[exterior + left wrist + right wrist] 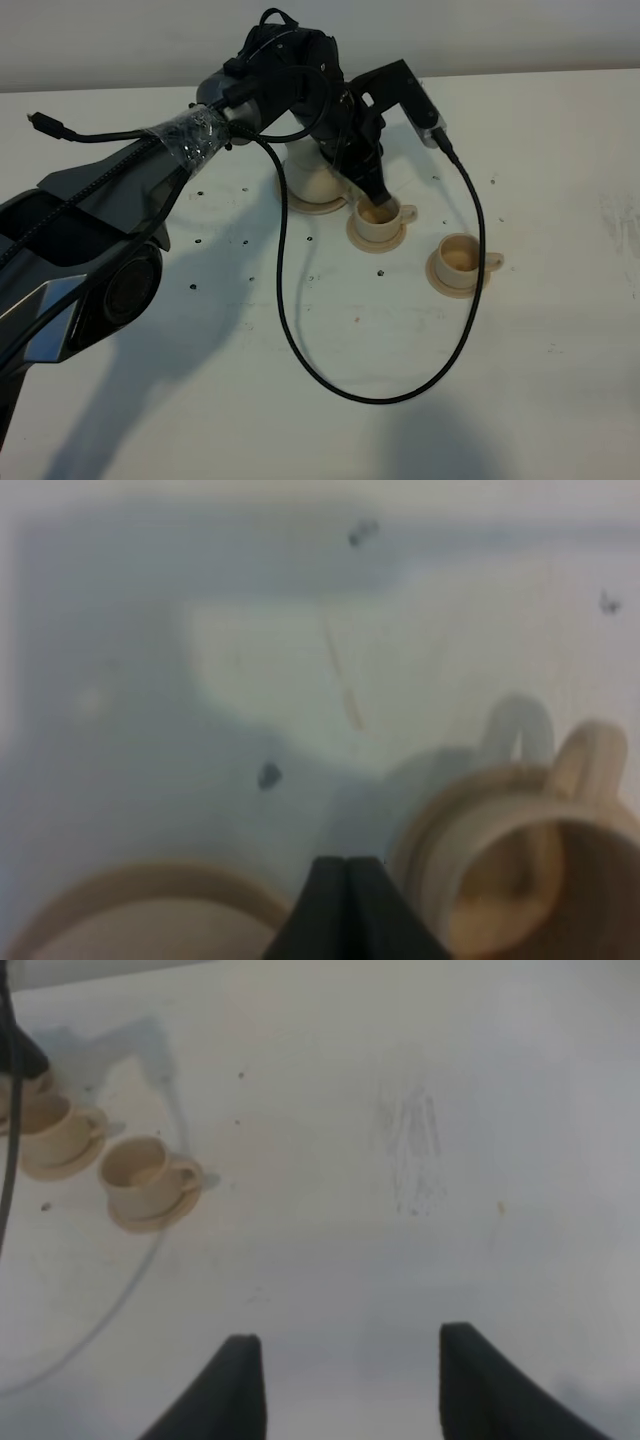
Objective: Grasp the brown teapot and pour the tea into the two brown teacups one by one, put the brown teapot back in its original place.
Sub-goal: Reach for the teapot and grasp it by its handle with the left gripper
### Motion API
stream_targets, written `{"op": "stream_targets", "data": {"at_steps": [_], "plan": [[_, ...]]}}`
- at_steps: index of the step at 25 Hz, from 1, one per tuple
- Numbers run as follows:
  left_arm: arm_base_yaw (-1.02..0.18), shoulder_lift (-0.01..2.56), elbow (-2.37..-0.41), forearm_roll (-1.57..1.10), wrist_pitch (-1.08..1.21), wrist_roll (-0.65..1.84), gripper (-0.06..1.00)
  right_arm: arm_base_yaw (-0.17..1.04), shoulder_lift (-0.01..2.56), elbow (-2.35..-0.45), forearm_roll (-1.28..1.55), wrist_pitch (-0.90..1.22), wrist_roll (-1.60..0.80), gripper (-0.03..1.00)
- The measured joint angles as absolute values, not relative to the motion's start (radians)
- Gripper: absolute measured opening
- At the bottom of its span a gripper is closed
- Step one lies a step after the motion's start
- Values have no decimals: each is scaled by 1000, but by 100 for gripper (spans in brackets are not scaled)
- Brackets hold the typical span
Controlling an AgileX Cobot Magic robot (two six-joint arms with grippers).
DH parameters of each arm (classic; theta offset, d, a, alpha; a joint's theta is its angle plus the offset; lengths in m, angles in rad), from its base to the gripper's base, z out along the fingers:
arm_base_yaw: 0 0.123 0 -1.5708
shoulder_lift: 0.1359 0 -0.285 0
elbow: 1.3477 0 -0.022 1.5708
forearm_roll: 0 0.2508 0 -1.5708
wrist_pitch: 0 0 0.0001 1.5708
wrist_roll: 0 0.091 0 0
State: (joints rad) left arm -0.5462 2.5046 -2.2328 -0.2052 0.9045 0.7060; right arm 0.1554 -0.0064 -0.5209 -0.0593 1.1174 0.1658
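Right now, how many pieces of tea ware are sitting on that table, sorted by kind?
Beige teapot: 1
Beige teacups: 2
Beige saucers: 3, the widest one under the teapot
Total: 6

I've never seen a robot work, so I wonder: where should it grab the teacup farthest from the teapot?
Probably the small loop handle of that teacup: it juts out on the side away from the other cup, so jaws coming from above on that side meet nothing else.
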Motion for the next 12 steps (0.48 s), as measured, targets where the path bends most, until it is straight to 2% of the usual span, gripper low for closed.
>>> {"op": "stream_targets", "data": {"at_steps": [12], "plan": [[-546,2488,-2233,-147,969,706,-5,155,-6,-521,-59,1117,165,41]]}}
